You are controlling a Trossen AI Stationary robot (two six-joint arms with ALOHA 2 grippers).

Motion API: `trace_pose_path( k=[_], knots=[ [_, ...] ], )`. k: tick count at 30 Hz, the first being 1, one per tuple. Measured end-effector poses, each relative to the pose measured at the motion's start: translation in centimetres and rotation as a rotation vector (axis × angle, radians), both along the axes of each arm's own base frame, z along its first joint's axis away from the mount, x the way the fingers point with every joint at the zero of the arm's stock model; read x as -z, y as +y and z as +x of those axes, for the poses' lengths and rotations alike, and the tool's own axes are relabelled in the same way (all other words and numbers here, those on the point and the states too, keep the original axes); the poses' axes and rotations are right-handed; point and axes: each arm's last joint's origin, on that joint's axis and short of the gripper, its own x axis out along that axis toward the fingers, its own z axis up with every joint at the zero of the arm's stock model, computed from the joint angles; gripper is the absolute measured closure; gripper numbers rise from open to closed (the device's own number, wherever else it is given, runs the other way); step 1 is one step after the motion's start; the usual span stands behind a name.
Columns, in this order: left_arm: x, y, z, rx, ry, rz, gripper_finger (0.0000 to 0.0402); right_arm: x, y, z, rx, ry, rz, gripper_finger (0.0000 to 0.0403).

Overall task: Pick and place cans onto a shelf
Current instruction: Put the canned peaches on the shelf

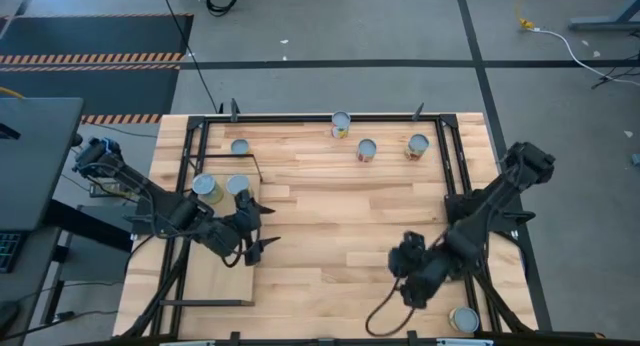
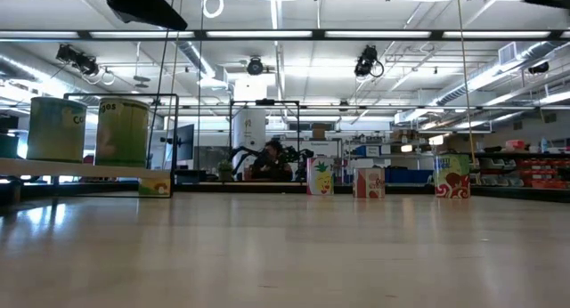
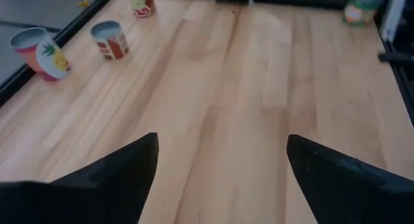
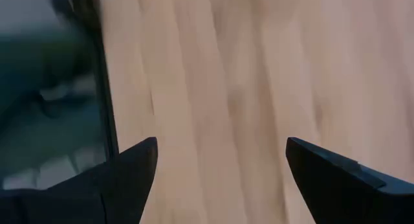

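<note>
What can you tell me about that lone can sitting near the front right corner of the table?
The can is a small round tin with a pale, shiny top and a green side. It stands upright on the planked tabletop near its front right corner, apart from the other cans. It lies just inside the right arm's black frame rail, well in front of the arm's base. The right gripper hangs open a little way off, and nothing touches the can except the table.

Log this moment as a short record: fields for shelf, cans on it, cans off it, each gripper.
shelf: pale board at the table's left side
cans on shelf: two side by side
cans off shelf: three along the far edge, one just behind the shelf, one at the near right corner
left gripper: open, empty, beside the shelf
right gripper: open, empty, over bare tabletop
</note>
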Motion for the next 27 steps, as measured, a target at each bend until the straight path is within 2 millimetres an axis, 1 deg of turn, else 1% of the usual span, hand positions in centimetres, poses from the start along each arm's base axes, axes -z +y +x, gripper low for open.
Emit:
trace_pose_path(
  k=[4,7,10,12,16,19,22,24,27],
  knots=[
    [-0.1,0.5,0.3,-0.06,-0.026,-0.06,0.0056,0.2,2.2,-1.5,-0.053,0.218,0.007,0.0055],
    [-0.1,0.6,0.4,-0.093,-0.039,-0.107,0.0056,0.5,4.0,-3.2,-0.109,0.298,0.014,0.0055],
    [0.0,0.6,0.5,-0.108,-0.045,-0.129,0.0056,1.6,5.8,-5.6,-0.157,0.347,-0.004,0.0055],
    [0.1,0.6,0.6,-0.114,-0.047,-0.132,0.0056,2.6,6.7,-7.1,-0.19,0.412,-0.013,0.0055],
    [-0.2,0.5,0.7,-0.127,-0.087,-0.144,0.0056,4.2,8.5,-8.9,-0.251,0.486,-0.033,0.0055],
    [-0.6,0.4,0.9,-0.13,-0.127,-0.137,0.0056,5.6,9.5,-9.8,-0.301,0.516,-0.071,0.0055],
    [-0.9,0.4,1.1,-0.133,-0.16,-0.142,0.0056,7.5,10.2,-10.2,-0.367,0.549,-0.136,0.0055],
    [-1.0,0.4,1.1,-0.136,-0.172,-0.148,0.0056,8.5,10.4,-10.1,-0.398,0.568,-0.172,0.0055],
    [-1.0,0.3,1.2,-0.136,-0.177,-0.15,0.0056,8.8,10.3,-9.4,-0.439,0.555,-0.185,0.0055]
  ],
)
